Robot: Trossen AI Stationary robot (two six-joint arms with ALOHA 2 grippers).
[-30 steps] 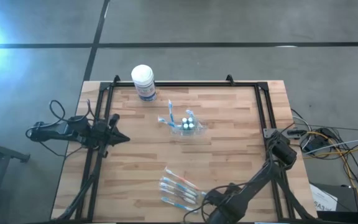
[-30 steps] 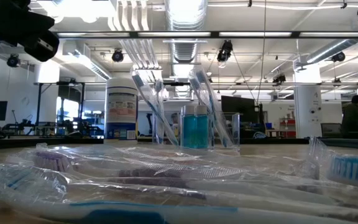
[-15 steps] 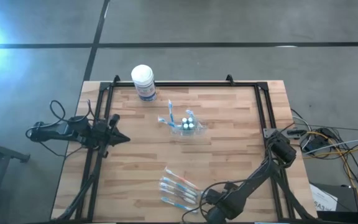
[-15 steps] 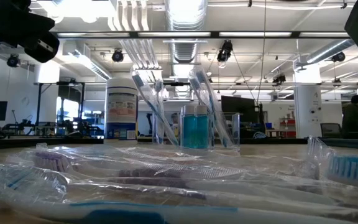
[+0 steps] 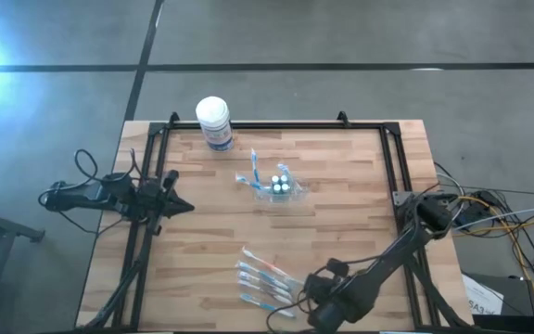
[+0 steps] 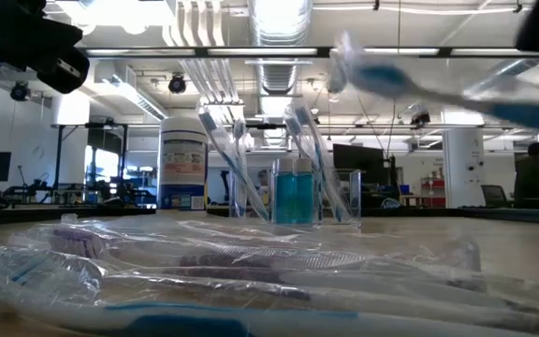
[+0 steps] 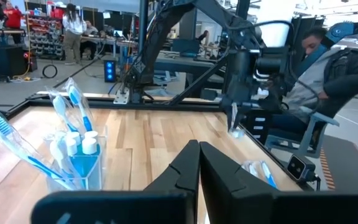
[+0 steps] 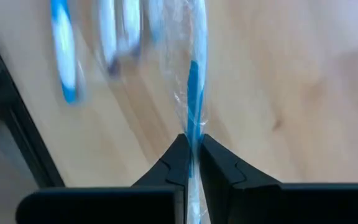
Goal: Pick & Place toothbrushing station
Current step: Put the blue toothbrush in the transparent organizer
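Since the earlier frame, right end effector (image 8: 191, 155) has closed on one wrapped toothbrush (image 8: 194, 93) and raised it off the wooden tabletop (image 5: 341, 186). Clear plastic cup (image 5: 276, 188) at centre holds upright toothbrushes and white-capped pieces. Remaining wrapped toothbrushes (image 5: 262, 278) lie near the front edge. Left end effector (image 5: 182, 206), shut and empty, waits at left.

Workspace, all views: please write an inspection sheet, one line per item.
Surface: wooden table, black frame.
Job's things: clear cup holding toothbrushes; wrapped toothbrushes lying at near edge.
Clutter: white-lidded tub at far edge.
End effectors: right end effector shut on one wrapped toothbrush, raised off the table; left end effector shut, empty, at left edge.
Cables: loose bundle beside right edge.
Surroundings: seated person, workshop.
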